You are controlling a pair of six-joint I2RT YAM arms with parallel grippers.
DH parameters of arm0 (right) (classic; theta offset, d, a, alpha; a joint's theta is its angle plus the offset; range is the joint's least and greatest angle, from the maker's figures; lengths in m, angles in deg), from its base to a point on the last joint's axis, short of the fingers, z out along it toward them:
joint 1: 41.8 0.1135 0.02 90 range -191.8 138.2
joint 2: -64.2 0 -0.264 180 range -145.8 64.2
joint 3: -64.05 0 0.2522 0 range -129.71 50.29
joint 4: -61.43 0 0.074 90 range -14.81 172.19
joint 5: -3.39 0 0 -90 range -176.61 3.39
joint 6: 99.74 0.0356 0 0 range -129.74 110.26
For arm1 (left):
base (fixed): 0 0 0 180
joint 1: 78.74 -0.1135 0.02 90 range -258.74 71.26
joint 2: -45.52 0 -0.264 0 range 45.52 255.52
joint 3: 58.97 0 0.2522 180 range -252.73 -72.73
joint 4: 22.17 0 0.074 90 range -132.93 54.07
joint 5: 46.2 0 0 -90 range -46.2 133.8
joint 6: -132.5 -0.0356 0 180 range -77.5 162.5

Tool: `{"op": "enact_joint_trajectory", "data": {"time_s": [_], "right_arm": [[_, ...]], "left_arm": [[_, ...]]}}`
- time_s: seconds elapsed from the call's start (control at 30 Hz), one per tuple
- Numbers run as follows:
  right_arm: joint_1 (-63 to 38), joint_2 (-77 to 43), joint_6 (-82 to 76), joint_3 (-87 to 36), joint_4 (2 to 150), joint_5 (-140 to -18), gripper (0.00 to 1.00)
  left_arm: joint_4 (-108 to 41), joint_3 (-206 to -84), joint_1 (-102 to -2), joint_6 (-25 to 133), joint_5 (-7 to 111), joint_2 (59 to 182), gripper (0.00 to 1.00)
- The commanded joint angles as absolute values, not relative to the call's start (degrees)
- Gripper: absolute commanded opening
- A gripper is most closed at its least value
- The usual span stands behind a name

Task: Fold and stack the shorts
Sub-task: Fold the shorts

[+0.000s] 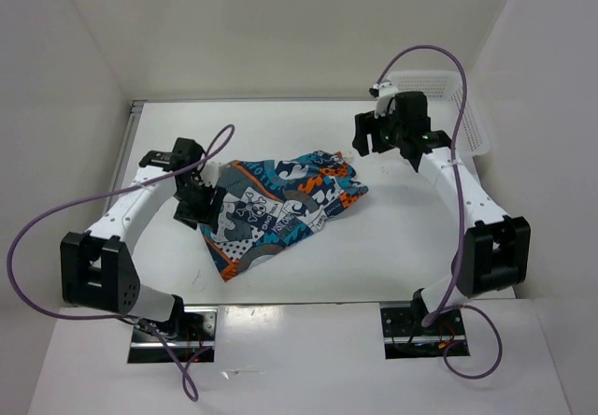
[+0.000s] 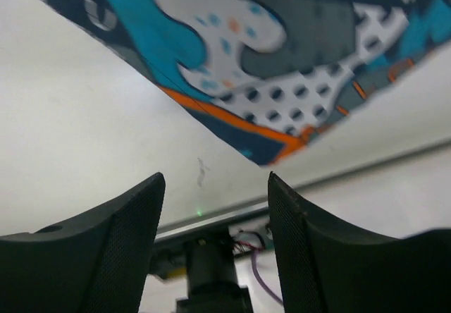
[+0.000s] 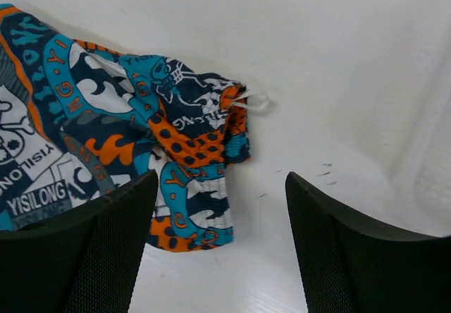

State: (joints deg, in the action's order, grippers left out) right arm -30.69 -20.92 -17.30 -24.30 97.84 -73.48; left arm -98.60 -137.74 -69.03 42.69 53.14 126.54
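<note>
Soft cloth shorts, busy blue, teal, orange and white print: laid in rumpled, loosely folded heap, centre-left on white table; gripped by neither arm.

Risk, as judged: top layer could be dragged open if left gripper, set low at cloth's left edge, is moved carelessly; white drawstring loop could be snagged.

Left gripper: fingers parted, nothing between.

Right gripper: held above table beyond shorts' far right corner, near white plastic mesh basket; fingers spread wide, nothing between.
</note>
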Motion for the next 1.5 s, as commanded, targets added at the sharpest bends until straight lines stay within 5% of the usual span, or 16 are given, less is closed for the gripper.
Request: {"op": "enact_joint_trajectory", "data": {"time_s": [0.0,0.1,0.6,0.7,0.77,0.97,1.07,1.2,1.33,1.47], "right_arm": [[-30.29,-24.47,-6.59,-23.45,94.27,-71.67,0.78],[-29.76,-28.08,-5.88,-22.13,92.07,-72.36,0.85],[-26.6,-48.9,-6.06,-32.23,87.5,-70.79,0.89],[-25.99,-52.69,-3.77,-34.62,86.97,-71.58,0.76],[-25.37,-53.84,-3.77,-35.23,86.97,-72.28,0.59],[-25.37,-48.24,-2.54,-27.34,88.1,-72.98,0.0],[-25.37,-39.01,-2.54,-16.29,90.48,-69.32,0.0],[-25.37,-27.21,0.01,-6.75,94.26,-65.95,0.0],[-25.37,-20.19,0.19,-4.64,95.93,-66.39,0.52],[-25.37,-19.65,-1.48,-4.64,95.41,-69.73,0.57]], "left_arm": [[-88.41,-139.6,-73.88,42.5,47.05,129.1,0.68],[-83.31,-142.86,-77.85,42.5,47.05,133.14,0.7],[-76.01,-147.25,-84.1,42.5,59.36,151.96,0.78],[-75.21,-147.87,-84.1,42.5,59.88,154.5,0.78],[-75.21,-148.4,-84.1,42.5,60.93,156.52,0.68],[-75.21,-148.93,-84.1,42.5,62.87,158.46,0.25],[-74.69,-150.59,-84.1,42.5,62.87,158.46,0.14],[-74.69,-154.38,-84.1,42.5,61.03,157.94,0.12],[-75.21,-157.8,-84.1,42.5,61.03,159.17,0.15],[-75.74,-157.81,-84.1,42.5,60.41,157.33,0.38]]}}
